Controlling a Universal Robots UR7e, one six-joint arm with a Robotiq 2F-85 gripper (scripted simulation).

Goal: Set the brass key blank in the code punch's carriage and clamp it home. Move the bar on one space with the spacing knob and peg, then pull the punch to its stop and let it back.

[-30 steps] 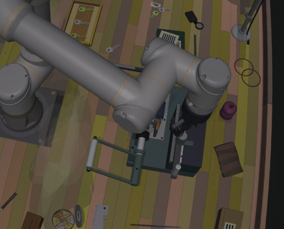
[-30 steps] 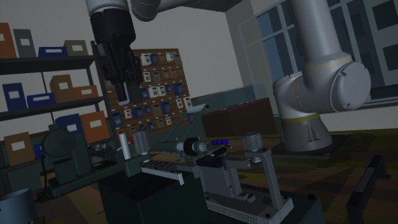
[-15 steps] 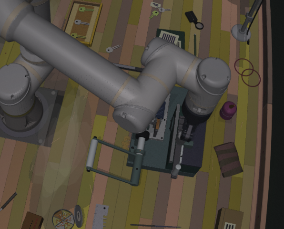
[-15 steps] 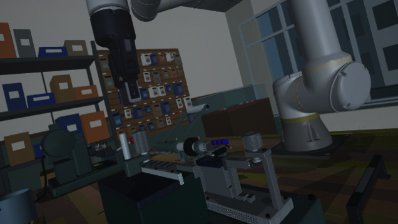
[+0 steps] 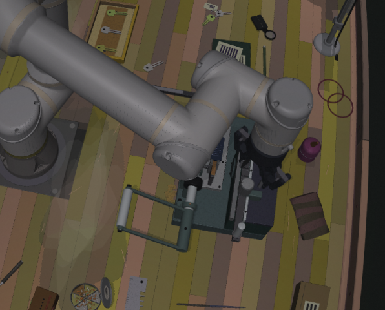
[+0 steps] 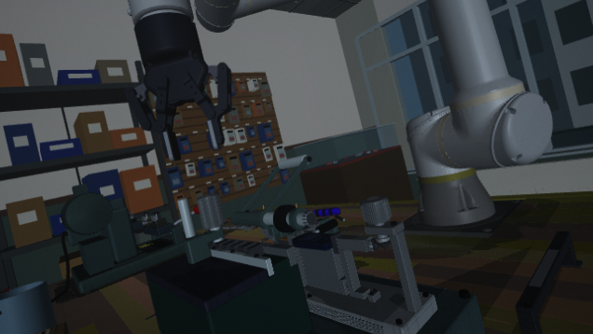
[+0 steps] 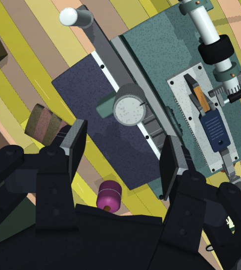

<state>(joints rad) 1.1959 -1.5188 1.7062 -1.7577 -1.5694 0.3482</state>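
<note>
The brass key blank [image 7: 202, 99] [image 5: 213, 167] lies in the carriage on the code punch's pale plate, under a dark clamp lever with a blue grip [image 7: 214, 129]. The knurled spacing knob [image 7: 129, 104] [image 5: 247, 184] [image 6: 210, 212] sits on the spacing bar [image 7: 116, 70], with a white peg [image 7: 69, 17] [image 5: 239, 228] at the bar's end. The punch handle [image 5: 124, 207] stands out from the machine's left side. My gripper [image 7: 122, 148] [image 6: 190, 137] hangs open and empty well above the knob and bar.
Behind the machine stand shelves of boxes [image 6: 70, 144] and a board of key cards [image 6: 233, 144]. A magenta spool [image 5: 308, 150] [image 7: 109, 196] and a striped block [image 5: 309, 215] [image 7: 44, 124] lie on the bench to the machine's right. My arm's elbow [image 5: 186, 133] hangs over its left half.
</note>
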